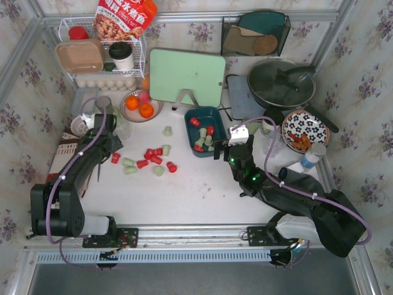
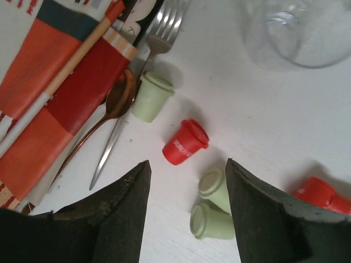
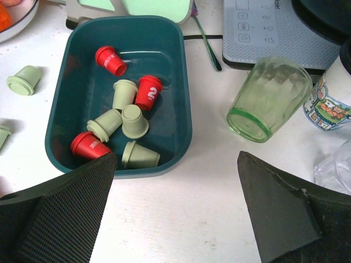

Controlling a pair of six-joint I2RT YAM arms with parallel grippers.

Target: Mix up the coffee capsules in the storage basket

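The white table (image 1: 202,190) is carrying everything. Both arms are reaching over it with fingers spread and nothing between them: the right gripper (image 3: 175,164) is hanging released, and the left gripper (image 2: 186,170) is closing. A striped red, orange and teal placemat (image 2: 66,93) is lying ahead of the left gripper, off to the left in its wrist view. Far beyond both tools a red snack bag (image 1: 124,17) is showing white Chinese characters (too small to read with confidence).

The storage basket (image 3: 159,55) is sitting just ahead of the right gripper, its near rim almost level with the left-hand fingertip. Ahead of the other finger a green ribbed glass (image 3: 263,98) is sitting beside a bottle (image 3: 329,98) whose label is showing a cartoon drawing. A fork (image 2: 164,27) and a spoon (image 2: 118,101) are lying at the placemat's edge.

Seven coffee capsules (image 3: 134,120) are lying in the basket, three red and four pale green. One red pod is showing a white "2", another some white lettering too small to read. More are lying loose on the table. Two green ones are touching each other between the left gripper's fingers, and a red one with blurred white print is lying just ahead of them.
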